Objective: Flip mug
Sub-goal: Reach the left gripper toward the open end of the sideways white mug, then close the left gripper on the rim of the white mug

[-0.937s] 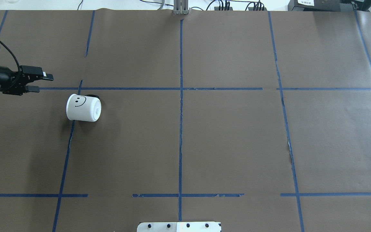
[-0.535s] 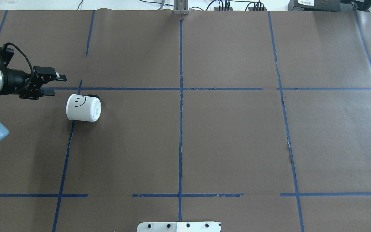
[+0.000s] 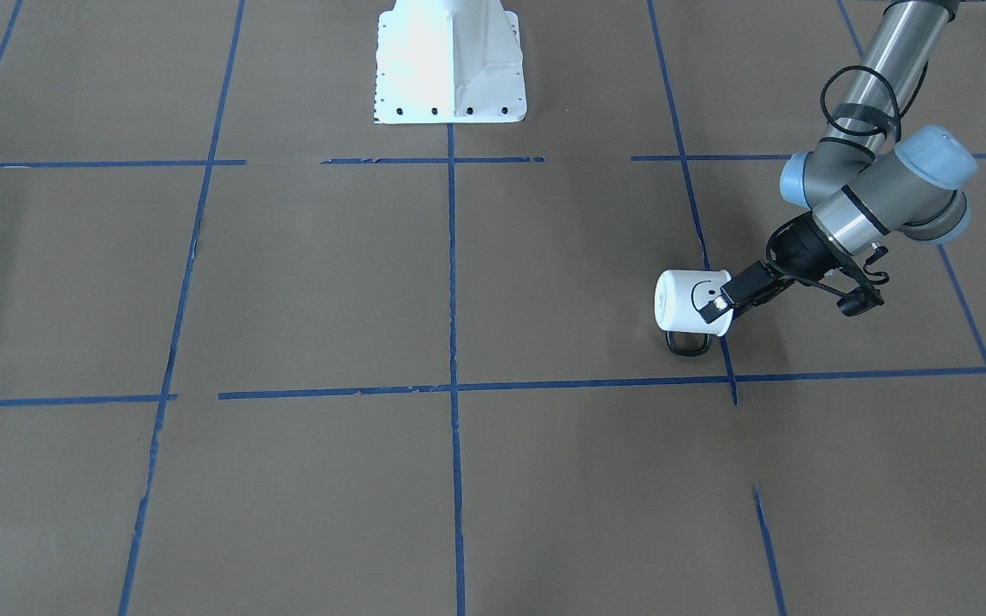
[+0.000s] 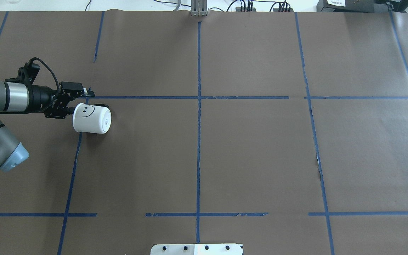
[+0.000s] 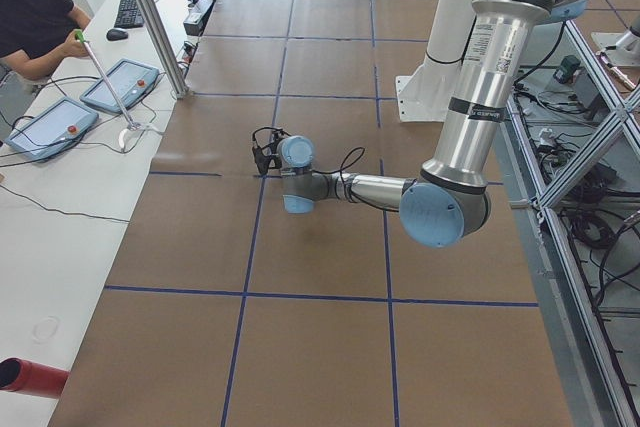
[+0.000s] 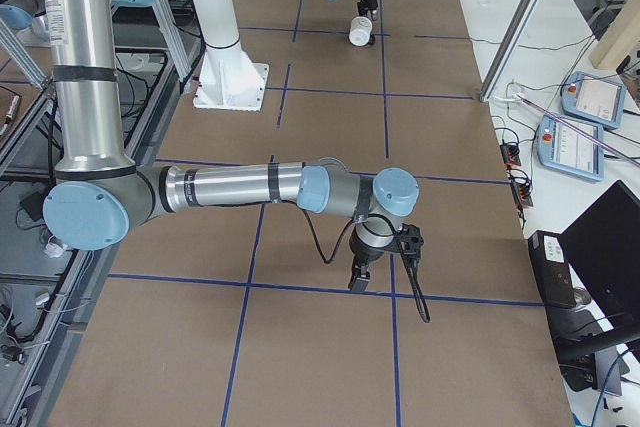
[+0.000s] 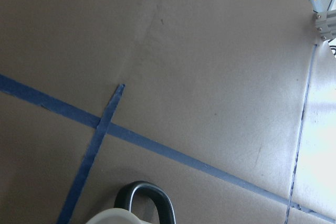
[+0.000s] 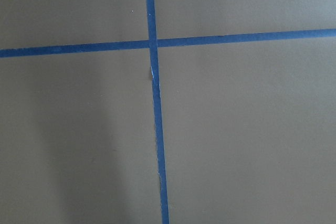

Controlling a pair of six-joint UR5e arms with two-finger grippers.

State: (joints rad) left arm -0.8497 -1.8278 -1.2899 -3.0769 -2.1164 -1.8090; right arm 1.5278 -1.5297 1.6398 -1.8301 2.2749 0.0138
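The white mug with a black smiley lies on its side at the table's left. Its base faces the table's middle and its black handle points away from the robot. It also shows in the front view and, small, in the right exterior view. My left gripper is open at the mug's open end, and one finger overlaps the rim; I cannot tell if it touches. The left wrist view shows only the handle and part of the white body. My right gripper shows only in the right exterior view and is open.
Brown paper with blue tape lines covers the table. The white robot base plate is at the near middle edge. An operator and tablets are at a side table.
My left gripper has moved right and a little nearer, from the table's left edge up to the mug's open end. The mug has not moved.
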